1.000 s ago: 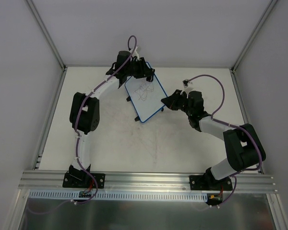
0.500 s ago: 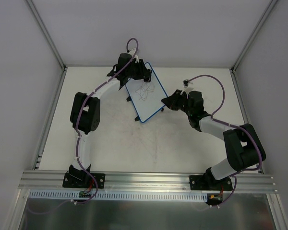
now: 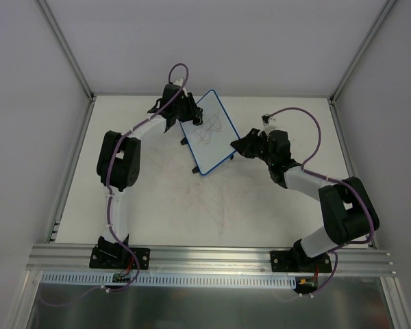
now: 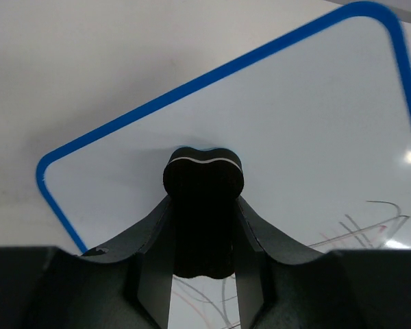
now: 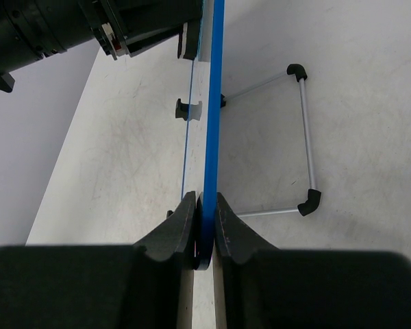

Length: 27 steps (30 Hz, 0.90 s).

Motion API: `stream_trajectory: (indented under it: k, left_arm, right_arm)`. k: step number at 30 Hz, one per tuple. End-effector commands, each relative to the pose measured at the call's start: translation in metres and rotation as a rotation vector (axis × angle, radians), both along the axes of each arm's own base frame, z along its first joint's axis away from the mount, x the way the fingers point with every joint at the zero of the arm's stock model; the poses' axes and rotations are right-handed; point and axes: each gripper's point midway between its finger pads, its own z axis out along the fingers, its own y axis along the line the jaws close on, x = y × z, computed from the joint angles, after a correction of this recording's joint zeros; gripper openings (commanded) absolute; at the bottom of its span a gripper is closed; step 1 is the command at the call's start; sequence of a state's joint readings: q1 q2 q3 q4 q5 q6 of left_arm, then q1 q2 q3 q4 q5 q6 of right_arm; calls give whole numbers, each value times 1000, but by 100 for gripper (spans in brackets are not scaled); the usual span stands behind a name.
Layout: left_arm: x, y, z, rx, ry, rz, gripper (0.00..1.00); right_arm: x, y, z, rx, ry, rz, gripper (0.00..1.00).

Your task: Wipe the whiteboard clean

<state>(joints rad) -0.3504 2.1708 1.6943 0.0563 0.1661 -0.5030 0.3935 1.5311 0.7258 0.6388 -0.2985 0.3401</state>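
Observation:
The whiteboard with a blue rim and dark scribbles stands tilted at the back middle of the table. My right gripper is shut on its right edge, and in the right wrist view the blue rim runs edge-on between my fingers. My left gripper is shut on a small black eraser and holds it against the board's white face near the upper left corner. Scribbles lie to the right of the eraser.
The board's wire stand with black feet rests on the table behind the board. White enclosure walls and aluminium posts surround the table. An aluminium rail runs along the near edge.
My left gripper with the eraser has moved left across the board, from its top edge towards its upper left corner. The board stands as tilted as before. The right arm has not moved.

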Motion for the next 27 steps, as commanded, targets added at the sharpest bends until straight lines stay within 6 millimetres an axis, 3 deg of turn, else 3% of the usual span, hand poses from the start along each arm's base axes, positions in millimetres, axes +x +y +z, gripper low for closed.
stream_trajectory:
  k: [1,8,13,21,27]
  left_arm:
    - [-18,24,-41,-24,178,38,0]
    - [-20,20,-43,-57,201,38,0]
    - [-17,-15,-16,-110,106,-103,0]
    - [-34,-66,20,-46,-59,-296,0]
    - [-51,-93,39,17,-174,-416,0]
  right_arm:
    - [-11,14,5,-56,-55,99,0]
    - [-12,14,5,-56,-55,105,0]
    - [-12,15,6,-52,-54,109,0]
    - [-12,17,4,-50,-47,119,0]
    - [-12,18,3,-47,-43,123,0]
